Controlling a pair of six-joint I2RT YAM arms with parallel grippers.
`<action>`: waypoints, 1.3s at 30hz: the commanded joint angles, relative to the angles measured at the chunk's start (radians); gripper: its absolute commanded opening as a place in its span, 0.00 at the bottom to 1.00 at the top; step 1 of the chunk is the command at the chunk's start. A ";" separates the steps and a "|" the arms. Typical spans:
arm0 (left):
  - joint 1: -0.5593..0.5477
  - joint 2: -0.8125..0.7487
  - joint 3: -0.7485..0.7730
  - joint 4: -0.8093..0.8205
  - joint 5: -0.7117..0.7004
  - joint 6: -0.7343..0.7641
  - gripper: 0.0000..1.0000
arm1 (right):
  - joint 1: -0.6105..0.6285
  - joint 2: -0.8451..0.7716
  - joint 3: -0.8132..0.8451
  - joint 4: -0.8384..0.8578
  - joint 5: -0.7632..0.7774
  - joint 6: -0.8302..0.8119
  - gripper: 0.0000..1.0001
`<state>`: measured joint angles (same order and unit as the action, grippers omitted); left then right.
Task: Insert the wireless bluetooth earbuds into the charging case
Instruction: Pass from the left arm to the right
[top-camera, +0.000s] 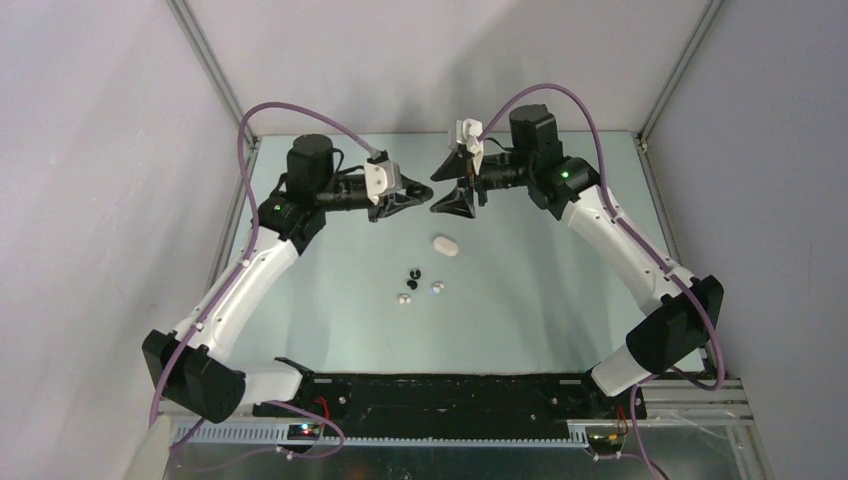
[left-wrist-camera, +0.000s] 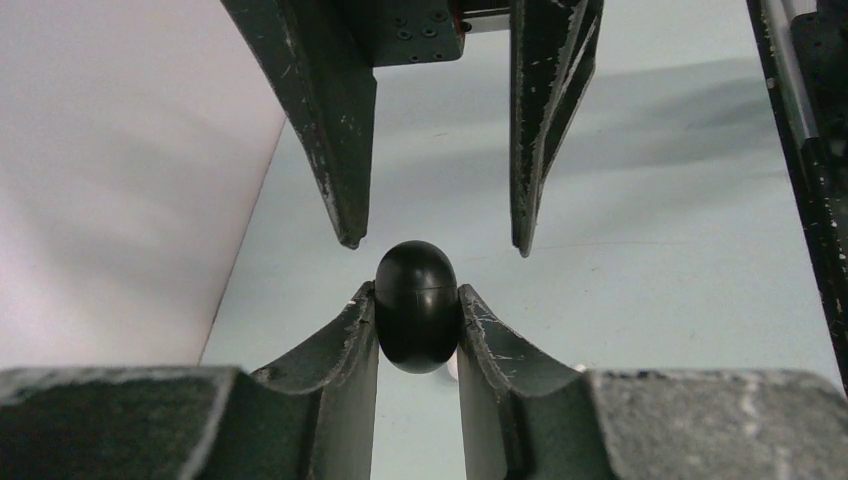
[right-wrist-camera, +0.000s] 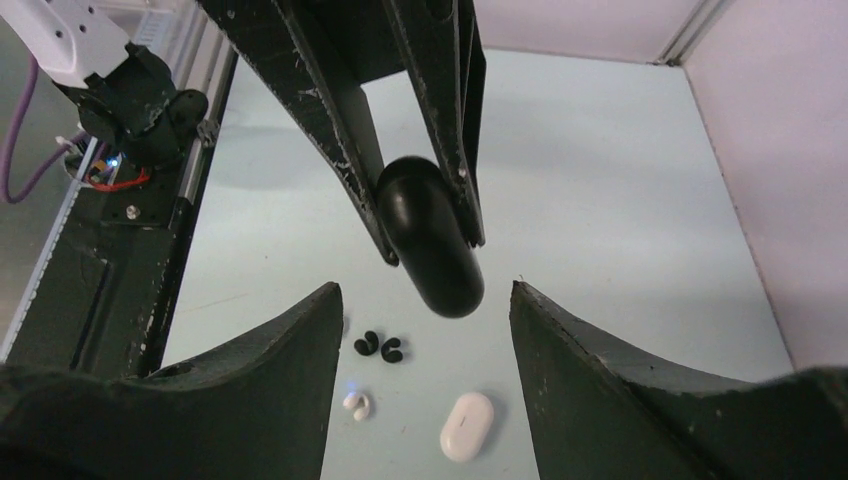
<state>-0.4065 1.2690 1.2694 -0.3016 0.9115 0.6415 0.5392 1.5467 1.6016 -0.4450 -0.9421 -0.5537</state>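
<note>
Four earbuds (top-camera: 412, 272) apart from right claw (top-camera: 438, 192)

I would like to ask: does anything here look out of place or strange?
Nothing is damaged or spilled. One oddity: the black case, pinched in the left claw above the table, is shut, and the white case looks shut too, while the earbuds lie loose on the table. The open right claw faces the black case.

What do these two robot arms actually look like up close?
The left arm and right arm match: white shells, black joints, a green light, a purple cable. Each ends in two dark, scuffed, tapering fingers.
</note>
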 joint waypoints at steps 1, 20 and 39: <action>0.001 -0.024 0.033 0.020 0.035 -0.078 0.00 | 0.007 0.026 -0.003 0.120 -0.060 0.063 0.64; 0.003 -0.004 0.066 0.022 0.101 -0.172 0.00 | 0.037 0.017 -0.029 0.031 -0.037 0.008 0.41; 0.006 -0.053 -0.029 -0.080 -0.069 -0.097 0.61 | 0.082 -0.004 0.052 -0.300 0.216 -0.226 0.10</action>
<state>-0.4057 1.2530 1.2419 -0.3309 0.8978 0.4805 0.6098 1.5734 1.5993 -0.6643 -0.7906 -0.7422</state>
